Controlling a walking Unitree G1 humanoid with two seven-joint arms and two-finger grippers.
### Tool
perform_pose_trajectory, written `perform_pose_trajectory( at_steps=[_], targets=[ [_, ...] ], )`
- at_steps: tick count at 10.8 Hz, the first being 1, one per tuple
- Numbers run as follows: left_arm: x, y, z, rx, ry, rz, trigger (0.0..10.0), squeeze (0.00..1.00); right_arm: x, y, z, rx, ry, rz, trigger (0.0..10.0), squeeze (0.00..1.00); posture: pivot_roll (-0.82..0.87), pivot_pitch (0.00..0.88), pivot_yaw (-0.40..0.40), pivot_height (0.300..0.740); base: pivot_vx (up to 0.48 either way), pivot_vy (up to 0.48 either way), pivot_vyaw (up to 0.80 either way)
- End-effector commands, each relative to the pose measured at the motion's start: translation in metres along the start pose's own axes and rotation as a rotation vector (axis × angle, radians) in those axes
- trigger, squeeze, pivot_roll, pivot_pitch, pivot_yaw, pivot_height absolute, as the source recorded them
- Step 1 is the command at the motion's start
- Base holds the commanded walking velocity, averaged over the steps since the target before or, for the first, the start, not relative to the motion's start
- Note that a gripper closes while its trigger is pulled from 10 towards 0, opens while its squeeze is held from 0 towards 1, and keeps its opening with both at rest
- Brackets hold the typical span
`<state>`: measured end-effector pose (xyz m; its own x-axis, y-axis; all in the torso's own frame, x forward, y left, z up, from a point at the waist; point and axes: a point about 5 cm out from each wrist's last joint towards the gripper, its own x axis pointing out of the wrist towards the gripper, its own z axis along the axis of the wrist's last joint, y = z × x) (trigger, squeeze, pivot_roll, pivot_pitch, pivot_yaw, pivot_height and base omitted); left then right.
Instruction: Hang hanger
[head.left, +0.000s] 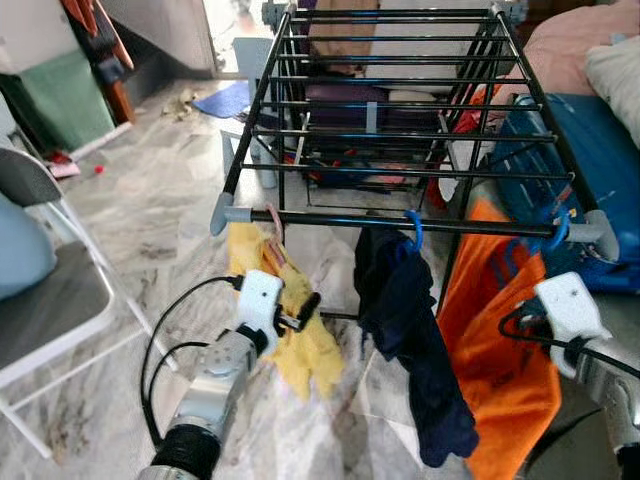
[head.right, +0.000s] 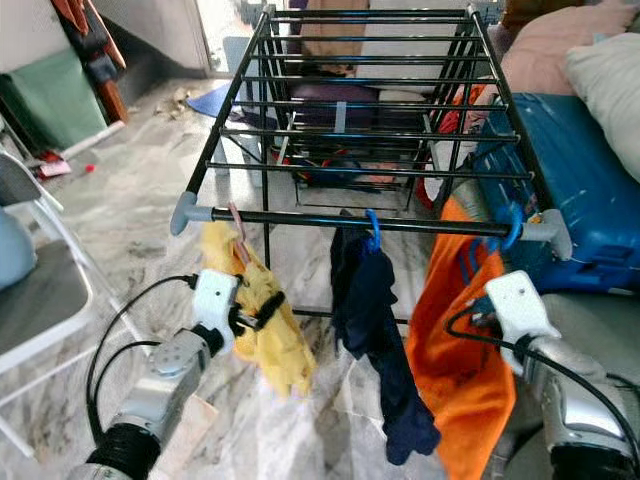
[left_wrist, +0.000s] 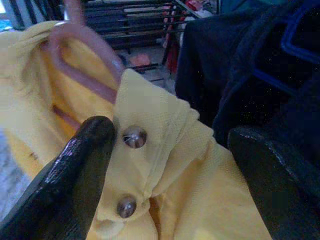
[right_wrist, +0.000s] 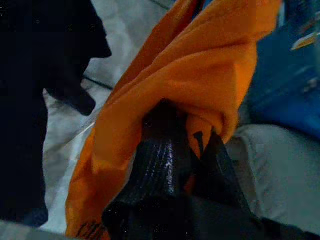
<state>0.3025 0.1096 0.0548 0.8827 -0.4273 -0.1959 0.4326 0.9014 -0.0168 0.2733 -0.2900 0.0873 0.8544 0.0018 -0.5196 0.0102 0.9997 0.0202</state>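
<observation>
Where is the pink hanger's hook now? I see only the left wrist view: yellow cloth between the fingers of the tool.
Observer: The pink hanger is hooked over the rack's front rail, near its left end.
Operator: What hangs beside it?
Observer: A dark garment on a blue hanger, then an orange garment.
Operator: And the right tool?
Observer: The right tool is shut on the orange garment.

A pink hanger carries a yellow garment — its hook is over the front rail of the drying rack, at the rail's left end, beside the grey corner joint. The garment hangs crumpled below the rail, its collar with two metal snaps — folded over the hanger's shoulder.
</observation>
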Motion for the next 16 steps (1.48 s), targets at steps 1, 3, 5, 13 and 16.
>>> perform_pose_trajectory(
  at_steps=[1, 3, 5, 13, 16],
  targets=[
    [0.001, 0.005, 0.003, 0.007, -0.001, 0.021, 10.0, 0.0, 0.003, 0.002, 0.003, 0.014, 0.008, 0.03, 10.0, 0.0, -0.01, 0.0, -0.006, 0.74, 0.0, 0.0, 0.0],
    [-0.001, -0.002, -0.001, 0.0, 0.005, 0.009, 10.0, 0.0, 0.005, 0.005, -0.012, 0.028, 0.068, 0.07, 10.0, 0.0, -0.02, 0.0, -0.004, 0.74, 0.0, 0.0, 0.0],
    [0.001, -0.001, 0.0, 0.0, 0.006, 0.007, 10.0, 0.0, 0.003, 0.005, -0.025, 0.05, 0.08, 0.063, 10.0, 1.0, -0.02, 0.0, 0.0, 0.74, 0.0, 0.0, 0.0],
    [0.007, -0.003, -0.002, 0.059, 0.039, 0.042, 10.0, 0.0, -0.027, 0.016, -0.047, -0.108, -0.056, -0.102, 10.0, 0.95, -0.07, 0.0, 0.04, 0.74, 0.0, 0.0, 0.0],
    [0.007, -0.002, -0.002, 0.06, 0.036, 0.047, 10.0, 0.0, -0.029, 0.01, -0.038, -0.109, -0.094, -0.15, 10.0, 1.0, -0.06, 0.0, 0.034, 0.74, 0.0, 0.0, 0.0]
  ],
)
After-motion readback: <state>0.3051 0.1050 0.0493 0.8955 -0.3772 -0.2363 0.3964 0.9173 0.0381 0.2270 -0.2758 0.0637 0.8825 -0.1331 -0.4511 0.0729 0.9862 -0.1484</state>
